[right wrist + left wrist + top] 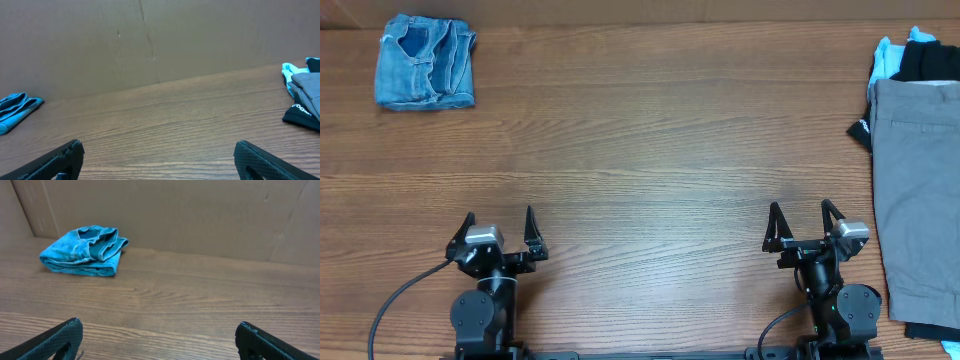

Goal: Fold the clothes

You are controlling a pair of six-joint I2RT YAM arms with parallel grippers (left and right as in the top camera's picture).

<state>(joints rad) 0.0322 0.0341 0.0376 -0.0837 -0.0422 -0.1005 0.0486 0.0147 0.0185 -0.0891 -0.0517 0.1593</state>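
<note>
The light-blue denim jeans [425,63] lie folded into a small bundle at the far left corner of the table; they show in the left wrist view [84,251] and at the left edge of the right wrist view [15,109]. Grey trousers [917,190] lie flat along the right edge, over a black garment [932,60] and a sky-blue garment [888,58]; they also show in the right wrist view [307,85]. My left gripper [499,222] and right gripper [802,214] are both open and empty near the front edge, the right one close to the grey trousers.
The wooden table [650,150] spans the view. A brown cardboard wall [175,210] stands behind its far edge. A black cable [400,295] runs from the left gripper to the front left.
</note>
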